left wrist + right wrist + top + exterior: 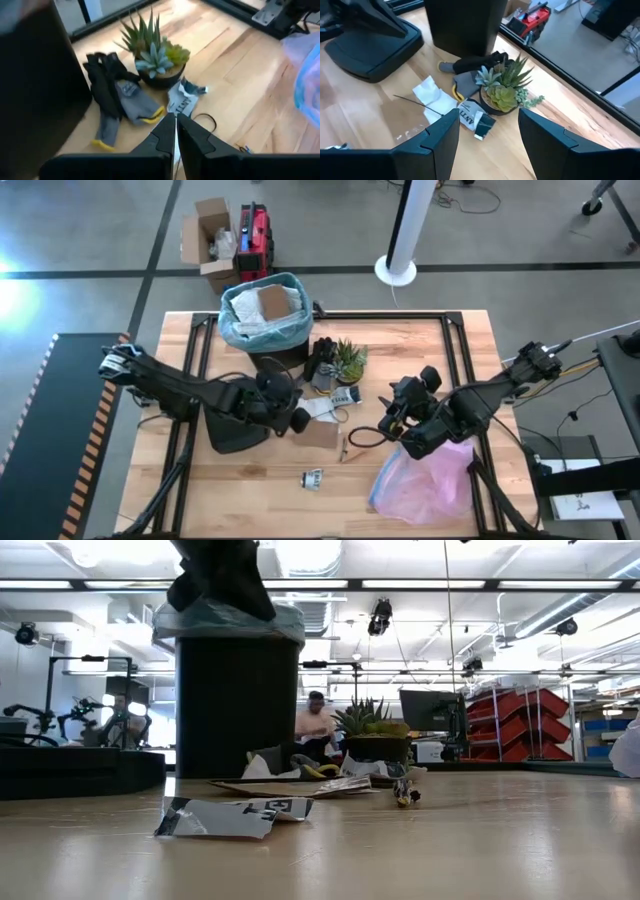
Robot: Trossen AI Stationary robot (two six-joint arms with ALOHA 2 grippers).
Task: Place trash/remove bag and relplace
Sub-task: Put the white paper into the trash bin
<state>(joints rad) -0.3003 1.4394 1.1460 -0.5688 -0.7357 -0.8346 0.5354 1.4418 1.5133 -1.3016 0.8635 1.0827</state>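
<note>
So my left gripper [176,131] has its fingers pinched together on what looks like a thin white edge, maybe paper, hard to call. The white napkin [434,98] lies on the counter [420,355] just ahead of it, beside the potted plant [156,57]. My right gripper [487,131] waits with fingers apart, holding nothing, near the pink bag [430,480]. The blue-teal bag [262,330] lines the bin beyond the left gripper, already holding trash, so it's ready to catch more.

A crumpled white wrapper [472,117] at about seven o'clock of the potted succulent [502,90] carries dark capital letters, roughly "ANTI". Print on another crumpled wrapper [235,816] is unreadable.
</note>
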